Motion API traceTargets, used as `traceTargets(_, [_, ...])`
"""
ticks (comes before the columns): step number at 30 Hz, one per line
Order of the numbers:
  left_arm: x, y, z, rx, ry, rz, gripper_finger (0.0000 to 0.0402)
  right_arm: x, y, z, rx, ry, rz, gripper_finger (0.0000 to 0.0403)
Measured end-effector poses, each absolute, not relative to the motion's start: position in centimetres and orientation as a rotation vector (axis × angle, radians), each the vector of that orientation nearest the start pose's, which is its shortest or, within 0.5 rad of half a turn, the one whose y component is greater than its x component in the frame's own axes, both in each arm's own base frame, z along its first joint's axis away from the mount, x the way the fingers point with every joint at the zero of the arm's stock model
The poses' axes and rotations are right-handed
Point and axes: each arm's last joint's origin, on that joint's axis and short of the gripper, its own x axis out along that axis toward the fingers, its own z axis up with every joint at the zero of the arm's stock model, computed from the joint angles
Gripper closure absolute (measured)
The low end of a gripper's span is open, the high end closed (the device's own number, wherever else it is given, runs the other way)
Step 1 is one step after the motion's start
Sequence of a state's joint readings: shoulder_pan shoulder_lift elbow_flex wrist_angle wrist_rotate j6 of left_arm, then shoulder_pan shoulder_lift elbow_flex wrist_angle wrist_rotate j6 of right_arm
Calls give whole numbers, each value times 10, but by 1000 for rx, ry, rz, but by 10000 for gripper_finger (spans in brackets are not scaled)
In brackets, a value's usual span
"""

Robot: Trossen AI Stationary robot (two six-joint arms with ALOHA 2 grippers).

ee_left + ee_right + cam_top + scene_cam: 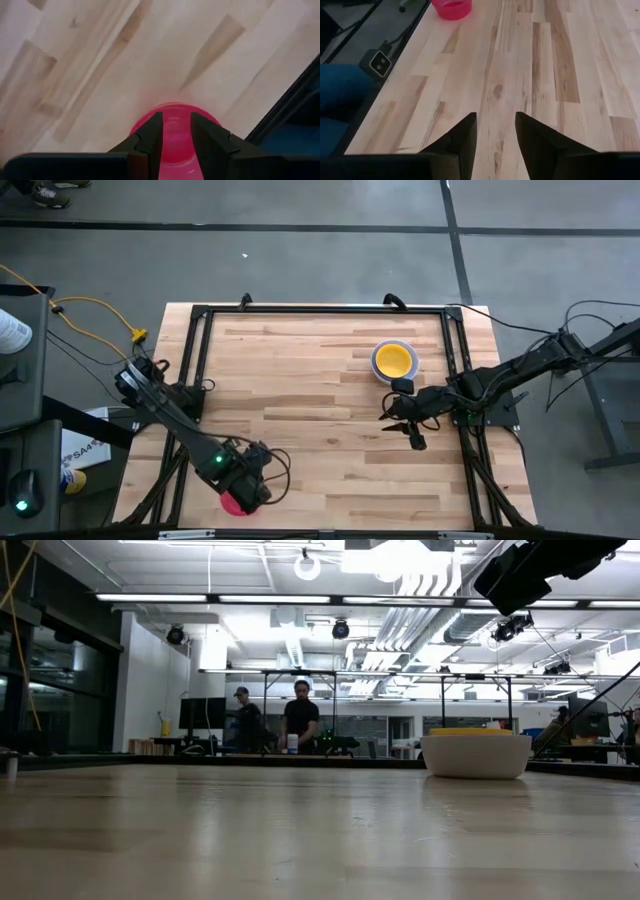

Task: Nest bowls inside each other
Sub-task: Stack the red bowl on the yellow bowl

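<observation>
Wooden table carries the nested stack, yellow bowl uppermost, beside my open, empty right gripper. My left gripper hangs part-open above the red bowl, fingers not yet straddling its rim to lift it.

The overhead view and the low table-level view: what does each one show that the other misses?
Only the overhead view shows the small red plastic bowl at the near table edge under the left hand, and the open right hand. Only the low view shows people standing in the room behind. Both show the stack with the yellow plastic bowl on top and the wooden table.
</observation>
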State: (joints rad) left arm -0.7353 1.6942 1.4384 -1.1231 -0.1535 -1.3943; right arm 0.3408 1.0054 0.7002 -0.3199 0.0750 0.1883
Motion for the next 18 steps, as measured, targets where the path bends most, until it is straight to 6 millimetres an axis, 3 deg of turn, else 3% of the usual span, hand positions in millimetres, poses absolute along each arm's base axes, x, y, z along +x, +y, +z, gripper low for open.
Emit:
traceTargets(7, [232,-230,249,-622,1364,550,304,197,68,254,52,634,198,275])
traceTargets(18, [177,-266,250,-734,1289,730,304,197,68,254,52,631,198,275])
